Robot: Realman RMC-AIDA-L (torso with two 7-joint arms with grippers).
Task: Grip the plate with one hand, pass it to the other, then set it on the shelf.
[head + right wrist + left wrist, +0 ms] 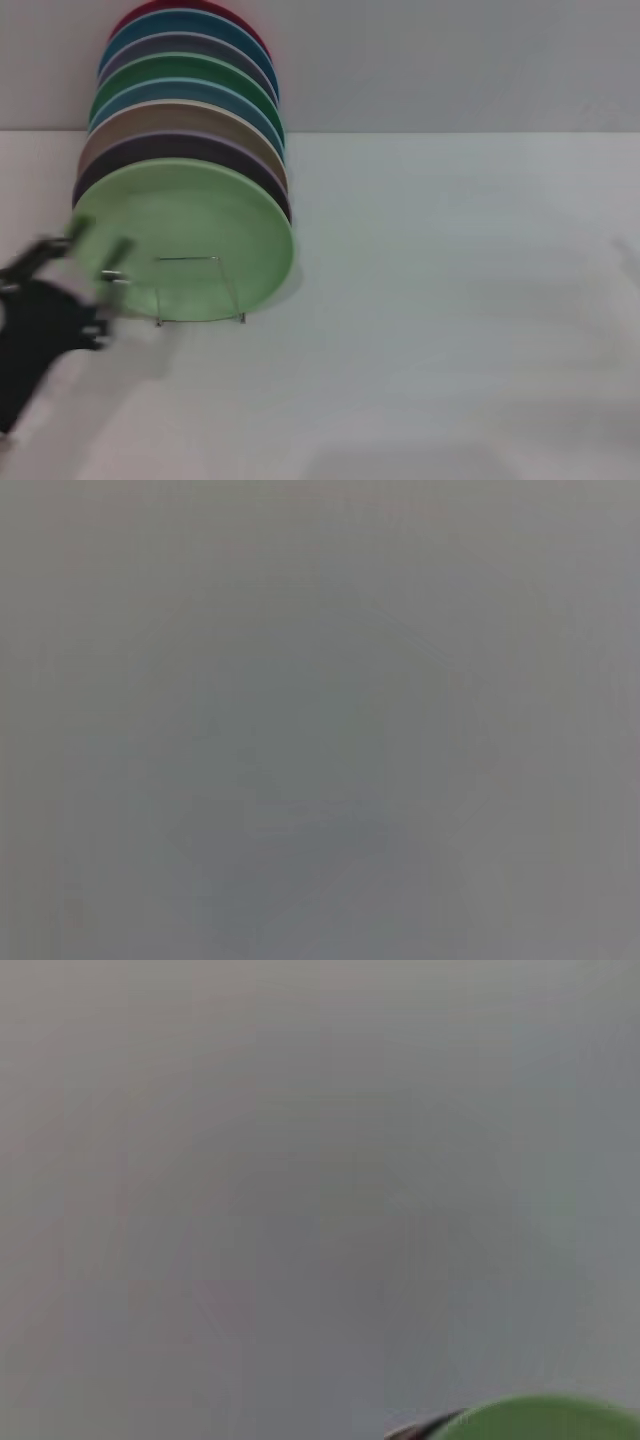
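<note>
Head view: the plate (185,235) stands upright at the front of a row of coloured plates (185,95) in the shelf (200,292) on the table (450,300). Left tool (95,255) sits beside its left rim, fingers spread, gripping nothing

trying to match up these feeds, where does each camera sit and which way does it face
Head view: from the robot's head, looking forward and down at the white table; shows the left gripper, fingers apart, beside the pale green plate standing in the metal wire rack.
Left wrist view: on the left arm, facing a blank grey surface; only a plate edge shows.
Right wrist view: on the right arm, blank grey, no body parts.
Shared: head and left wrist both show the plate.
</note>
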